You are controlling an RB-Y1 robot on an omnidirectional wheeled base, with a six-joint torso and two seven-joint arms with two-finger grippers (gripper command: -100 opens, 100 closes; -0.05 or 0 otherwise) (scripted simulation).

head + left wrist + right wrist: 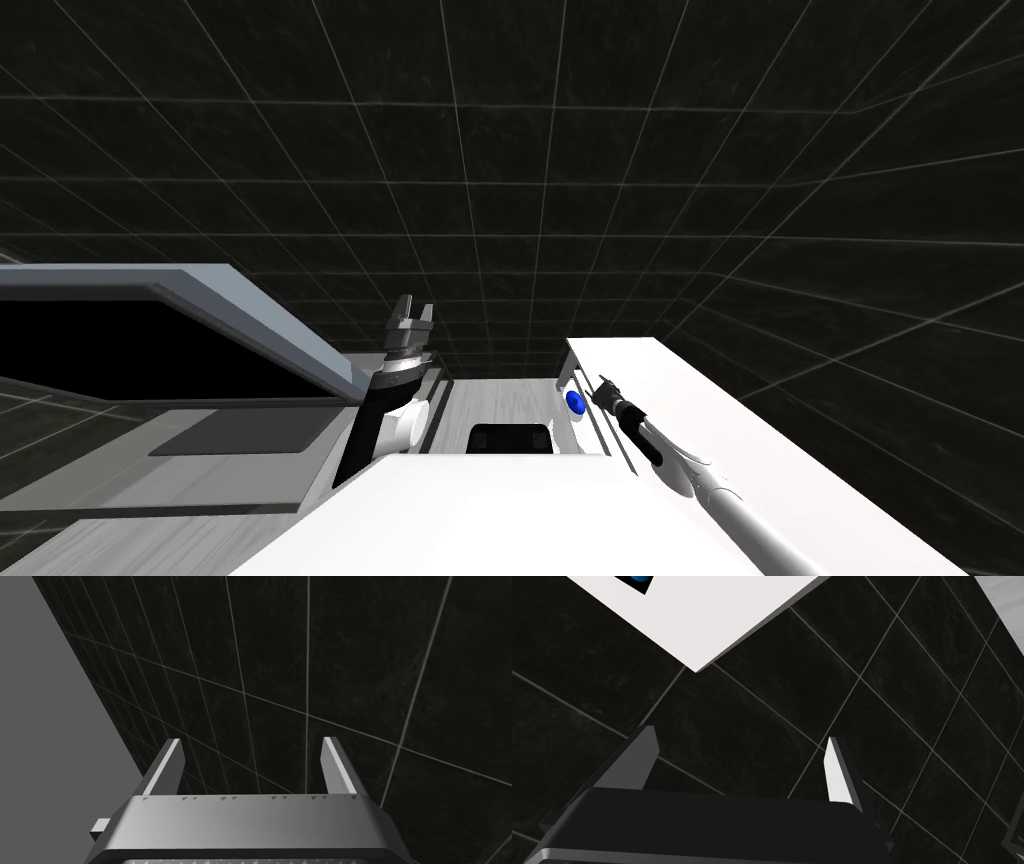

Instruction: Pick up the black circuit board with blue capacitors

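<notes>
Nothing held yet; my right end effector (740, 737) released, near circuit board (637, 580) on worktop (712, 621); left end effector (251, 742) released; approach, grasp left.

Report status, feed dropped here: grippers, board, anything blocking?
Left gripper open, raised clear. Right gripper open, empty, short of the board on the white surface. Nothing between them.

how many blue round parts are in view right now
1: a blue round cap on the white flat surface, close beside the right gripper. Others may be hidden.
</notes>
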